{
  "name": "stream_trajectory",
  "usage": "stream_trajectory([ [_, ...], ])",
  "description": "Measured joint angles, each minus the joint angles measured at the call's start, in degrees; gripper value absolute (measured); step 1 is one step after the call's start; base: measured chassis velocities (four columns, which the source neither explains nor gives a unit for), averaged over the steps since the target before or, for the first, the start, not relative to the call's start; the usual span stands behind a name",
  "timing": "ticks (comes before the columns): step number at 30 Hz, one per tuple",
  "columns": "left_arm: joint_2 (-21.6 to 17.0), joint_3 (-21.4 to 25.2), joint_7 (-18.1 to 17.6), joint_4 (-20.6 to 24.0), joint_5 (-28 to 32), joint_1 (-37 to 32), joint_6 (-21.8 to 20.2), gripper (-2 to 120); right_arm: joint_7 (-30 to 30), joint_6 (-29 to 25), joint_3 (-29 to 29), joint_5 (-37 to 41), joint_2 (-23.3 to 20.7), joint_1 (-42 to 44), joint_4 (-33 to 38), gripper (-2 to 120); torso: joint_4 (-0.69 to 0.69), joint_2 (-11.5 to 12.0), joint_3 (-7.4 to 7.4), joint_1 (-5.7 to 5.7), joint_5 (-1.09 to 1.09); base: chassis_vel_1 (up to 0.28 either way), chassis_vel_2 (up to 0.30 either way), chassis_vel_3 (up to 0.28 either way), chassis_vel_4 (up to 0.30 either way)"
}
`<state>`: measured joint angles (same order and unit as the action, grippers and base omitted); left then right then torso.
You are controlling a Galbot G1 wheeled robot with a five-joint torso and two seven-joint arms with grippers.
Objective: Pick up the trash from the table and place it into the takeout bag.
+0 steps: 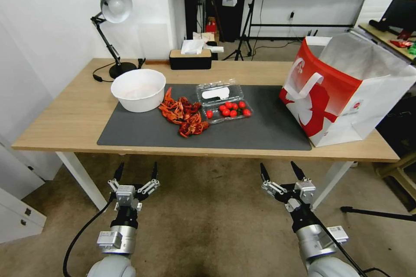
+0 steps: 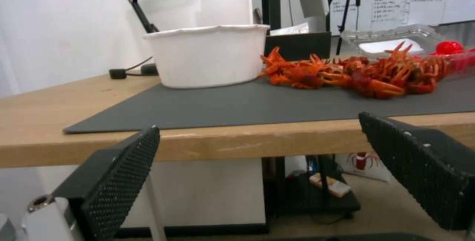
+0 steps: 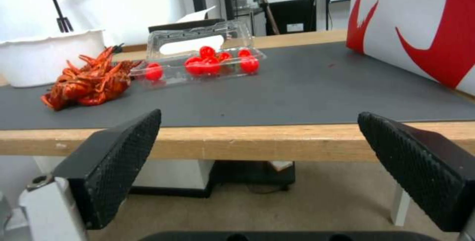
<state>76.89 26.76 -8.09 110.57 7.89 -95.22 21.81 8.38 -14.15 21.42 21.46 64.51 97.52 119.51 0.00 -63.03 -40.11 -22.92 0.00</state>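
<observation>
On the table [image 1: 65,117], the trash lies on a dark grey mat [image 1: 260,132]: a white bowl [image 1: 138,89] [image 2: 210,59] [image 3: 44,61], a heap of red crayfish shells [image 1: 184,114] [image 2: 356,74] [image 3: 87,81] and a clear plastic box with small red fruits [image 1: 223,100] [image 3: 203,59]. The red-and-white takeout bag [image 1: 346,91] [image 3: 415,22] stands open at the table's right end. Both grippers are held in front of the table's front edge. The left gripper [image 1: 135,169] [image 2: 257,129] is open and faces the bowl. Also open and empty, the right gripper [image 1: 279,169] [image 3: 259,118] faces the plastic box.
A desk lamp [image 1: 113,8] and a black tissue box [image 1: 190,58] stand at the table's back edge. White table legs [image 1: 80,177] flank the grippers. A white cabinet [image 1: 17,212] is on the left, and a side table [image 1: 390,34] behind the bag.
</observation>
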Motion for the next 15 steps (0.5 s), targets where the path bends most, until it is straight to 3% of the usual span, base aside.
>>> stream_trajectory([
  [15, -0.05, 0.02, -0.18, -0.08, -0.07, 0.03, 0.0, 100, -0.01, 0.02, -0.03, -0.14, 0.0, 0.02, -0.04, 100, 0.0, 0.01, 0.0, 0.0, 0.0, 0.0, 0.0, 0.0, 0.0],
])
